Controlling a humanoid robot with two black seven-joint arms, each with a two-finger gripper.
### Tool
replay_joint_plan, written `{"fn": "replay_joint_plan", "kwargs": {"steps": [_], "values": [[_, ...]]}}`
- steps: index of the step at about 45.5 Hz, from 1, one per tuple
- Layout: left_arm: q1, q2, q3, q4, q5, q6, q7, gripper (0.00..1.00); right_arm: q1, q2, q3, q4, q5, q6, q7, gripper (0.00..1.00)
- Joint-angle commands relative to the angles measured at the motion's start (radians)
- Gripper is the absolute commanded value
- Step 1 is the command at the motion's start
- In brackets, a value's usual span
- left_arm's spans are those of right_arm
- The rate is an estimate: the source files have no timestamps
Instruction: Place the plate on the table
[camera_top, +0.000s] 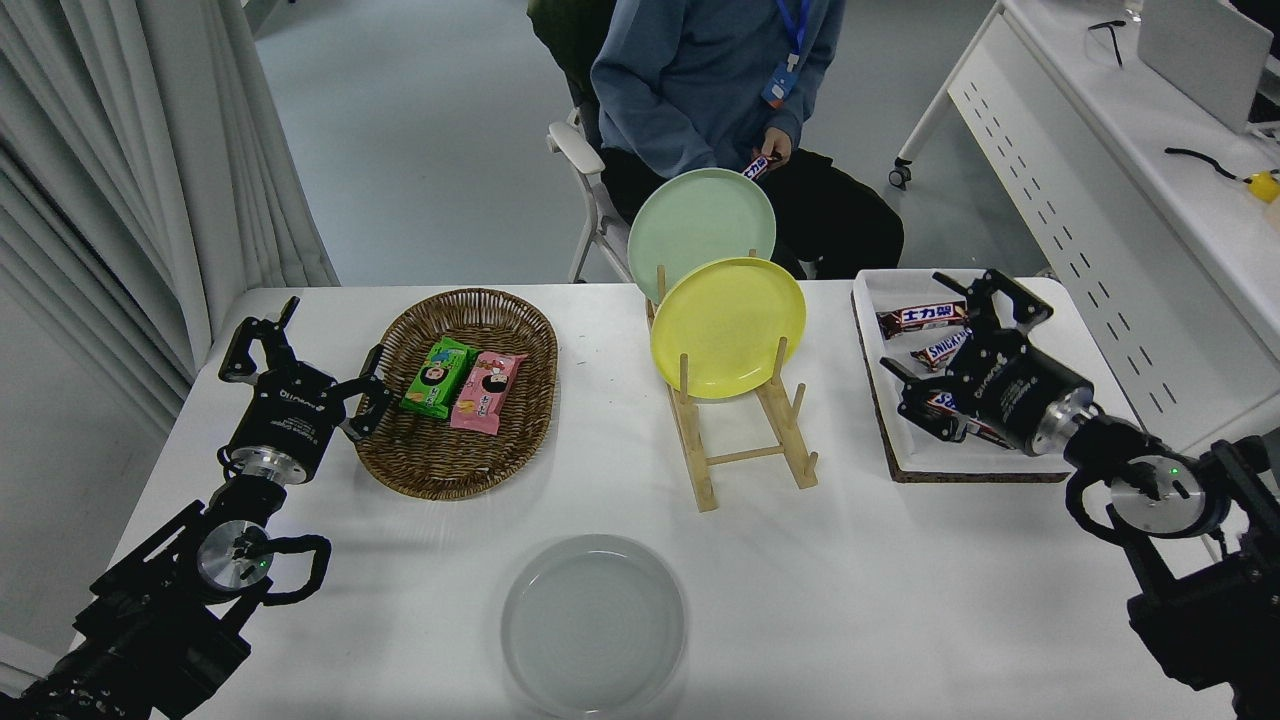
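Observation:
The light grey plate (593, 625) lies flat on the white table (860, 590) near its front edge, in the middle. My right gripper (935, 335) is open and empty, far to the right of the plate, above the white tray (962, 455). My left gripper (300, 350) is open and parked at the lower left, beside the wicker basket (460, 465).
A wooden rack (745, 455) holds a yellow plate (727, 326) and a pale green plate (700, 225) behind it. The basket holds two snack packs. The tray holds chocolate bars (920, 318). A person (700, 80) sits at the far side holding a bar.

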Motion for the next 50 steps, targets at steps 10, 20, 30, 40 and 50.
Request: {"fn": "replay_joint_plan", "kwargs": {"steps": [10, 20, 30, 40, 50], "values": [[0.0, 0.0, 0.0, 0.0, 0.0, 0.0, 0.0, 1.0, -0.046, 0.05, 0.095, -0.132, 0.057, 0.165, 0.26, 1.0], [0.0, 0.0, 0.0, -0.001, 0.0, 0.0, 0.0, 1.0, -0.023, 0.053, 0.065, -0.171, 0.049, 0.165, 0.447, 1.0], [0.0, 0.0, 0.0, 0.0, 0.0, -0.002, 0.0, 1.0, 0.045, 0.078, 0.03, -0.317, 0.064, 0.158, 0.478, 1.0], [0.0, 0.0, 0.0, -0.001, 0.0, 0.0, 0.0, 1.0, 0.085, 0.124, 0.019, -0.412, 0.064, 0.152, 0.508, 1.0], [0.0, 0.0, 0.0, -0.001, 0.0, -0.001, 0.0, 1.0, 0.132, 0.138, 0.009, -0.484, 0.101, 0.132, 0.508, 1.0]]}}
